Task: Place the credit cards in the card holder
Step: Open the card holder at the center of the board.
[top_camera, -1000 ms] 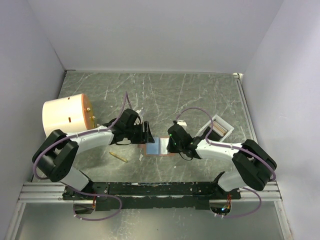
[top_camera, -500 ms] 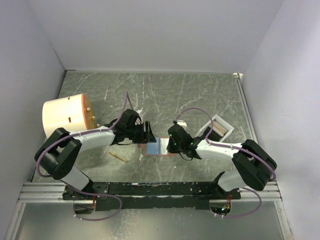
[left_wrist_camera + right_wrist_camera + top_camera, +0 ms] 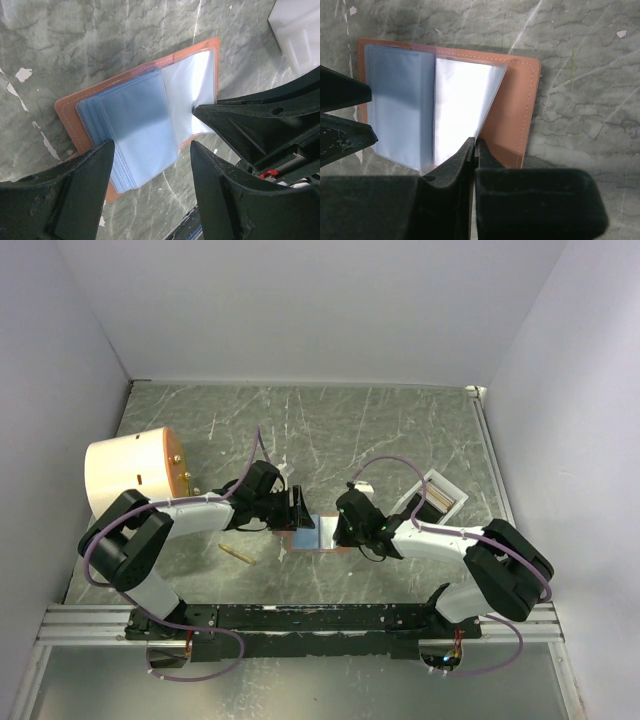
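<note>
- Grey marbled table (image 3: 400, 430), white walls on three sides; the work goes on in the table's front half, between the two arms.
- Card holder (image 3: 517, 105): lies open and flat on the table, tan leather down, plastic pages up.
- Right gripper (image 3: 474, 145): fingers pressed together on the lower edge of one clear sleeve (image 3: 462, 105), lifting that page off the right half of the holder.
- Left gripper (image 3: 150, 150): fingers spread wide, nothing between them, poised over the holder's left half.
- Pale blue pages (image 3: 400, 107): the holder's own left stack of sleeves.
- White tray (image 3: 445, 483): well to the right of the holder; contents too small to identify.
- Judgement: the step in hand is bringing the left gripper to the page that the right gripper lifts, to turn it.
- Recommended: the right pinch should hold the sleeve without pulling harder, since the holder is light and may slide or fold shut.
- Recommended: the left fingers should move to the lifted page and take its edge.
</note>
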